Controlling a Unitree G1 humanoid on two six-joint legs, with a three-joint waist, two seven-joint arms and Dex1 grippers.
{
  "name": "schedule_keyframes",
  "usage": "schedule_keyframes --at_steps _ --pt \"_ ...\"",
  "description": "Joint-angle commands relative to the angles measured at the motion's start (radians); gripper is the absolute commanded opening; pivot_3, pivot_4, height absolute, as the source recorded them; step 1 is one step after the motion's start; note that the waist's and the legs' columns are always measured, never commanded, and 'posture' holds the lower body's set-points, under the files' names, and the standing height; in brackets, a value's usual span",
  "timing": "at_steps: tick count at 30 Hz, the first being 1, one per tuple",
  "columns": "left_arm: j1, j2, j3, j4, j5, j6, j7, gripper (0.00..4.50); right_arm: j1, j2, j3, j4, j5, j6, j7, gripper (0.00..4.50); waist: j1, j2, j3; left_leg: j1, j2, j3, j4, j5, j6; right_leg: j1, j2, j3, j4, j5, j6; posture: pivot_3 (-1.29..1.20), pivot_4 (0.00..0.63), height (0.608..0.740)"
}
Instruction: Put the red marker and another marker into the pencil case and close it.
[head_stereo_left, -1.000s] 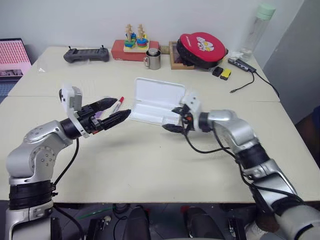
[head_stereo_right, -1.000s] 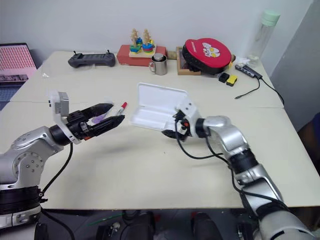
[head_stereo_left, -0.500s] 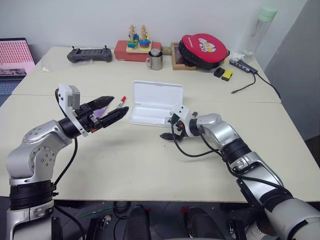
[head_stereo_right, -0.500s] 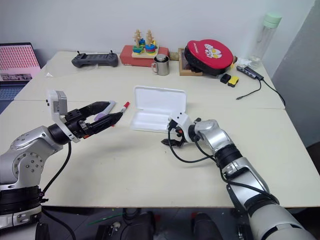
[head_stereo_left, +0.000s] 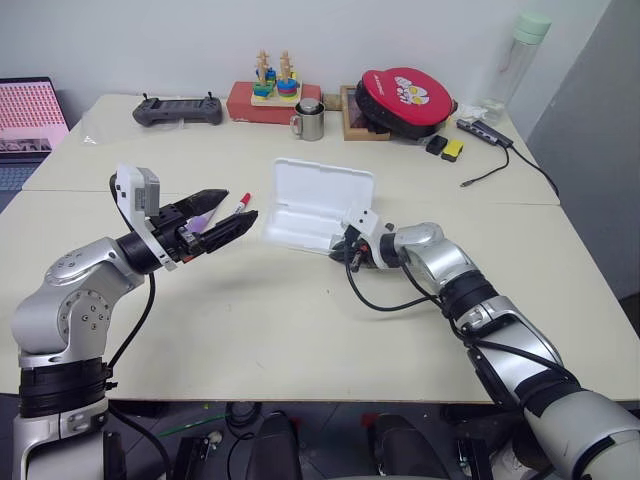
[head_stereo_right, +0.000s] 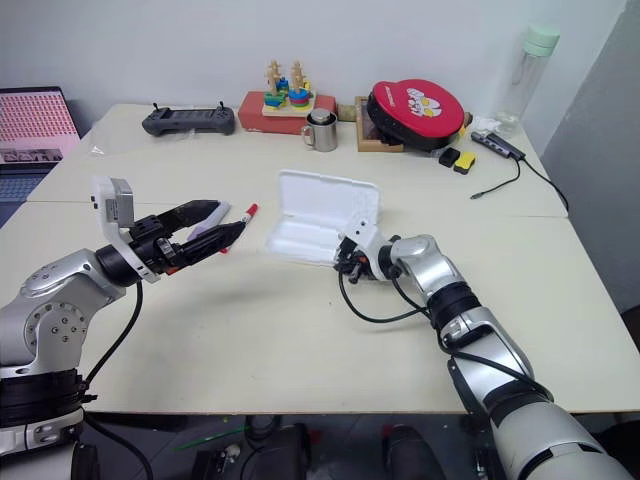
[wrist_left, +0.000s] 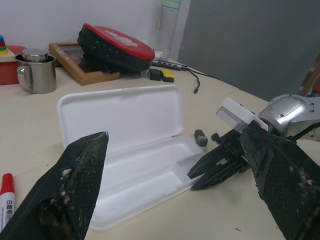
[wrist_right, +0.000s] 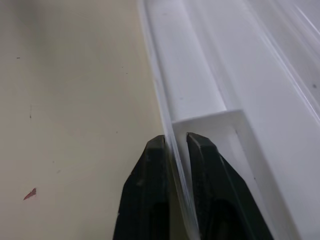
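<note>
I've got the right claw (wrist_right: 172, 150) pinched on the front wall of the case (head_stereo_left: 318, 205); the case sits open on the table (head_stereo_left: 300, 320), lid up behind the fingers. Left claw (head_stereo_left: 232, 211) hangs wide open and empty, red marker (head_stereo_left: 238, 206) just past its tips, purple marker (head_stereo_left: 206, 221) between its fingers but lying on the table.

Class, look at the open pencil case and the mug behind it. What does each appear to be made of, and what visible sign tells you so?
The pencil case looks like thin white moulded plastic with a smooth matte finish: its corners are rounded, and the wall pinched by the right gripper is thin. The mug appears to be metal, probably steel: grey and shiny, with bright reflections.
</note>
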Motion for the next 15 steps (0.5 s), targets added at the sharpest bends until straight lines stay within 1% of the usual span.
schedule_keyframes --at_steps 1,3,7,9,11,15 --pt "-0.013 0.001 0.020 -0.030 -0.013 -0.015 0.008 4.50 -0.024 -0.014 -0.010 -0.011 -0.026 -0.040 0.017 0.03 -0.001 0.000 0.000 0.000 0.000 0.000 0.000 0.000 0.000 0.000 0.000 0.000 0.000 0.000 0.000 0.00 0.150 0.740" --pt "-0.012 0.001 0.016 -0.022 -0.005 -0.019 0.008 4.50 -0.008 -0.026 0.002 -0.050 -0.034 -0.060 0.042 0.03 -0.001 0.000 0.000 0.000 0.000 0.000 0.000 0.000 0.000 0.000 0.000 0.000 0.000 0.000 0.000 0.00 0.150 0.740" --pt "-0.001 0.018 -0.001 -0.015 0.004 -0.008 -0.016 4.50 0.085 -0.058 0.019 -0.228 -0.002 -0.062 0.166 0.03 0.000 0.000 0.000 0.000 0.000 0.000 0.000 0.000 0.000 0.000 0.000 0.000 0.000 0.000 0.001 0.00 0.150 0.740" --pt "0.014 0.033 -0.016 0.002 0.050 -0.037 -0.018 4.50 0.135 -0.082 0.032 -0.319 0.004 -0.040 0.212 0.03 -0.001 0.000 0.000 -0.001 0.000 0.000 0.000 0.000 0.000 0.000 0.000 0.000 0.000 0.000 0.001 0.00 0.150 0.740" --pt "0.023 0.044 -0.020 0.016 0.076 -0.053 -0.020 4.50 0.166 -0.100 0.042 -0.377 -0.004 -0.024 0.231 0.03 -0.004 0.000 0.000 0.000 0.000 0.000 -0.001 0.000 0.000 0.000 0.000 0.000 0.000 -0.001 0.000 0.00 0.150 0.740" --pt "0.010 0.049 -0.010 0.061 0.088 -0.069 -0.028 4.50 0.179 -0.089 0.039 -0.405 -0.011 0.010 0.212 0.03 -0.008 0.000 0.001 0.000 0.000 0.000 -0.001 0.000 0.000 -0.001 0.000 0.000 0.000 -0.001 0.000 0.00 0.150 0.740"
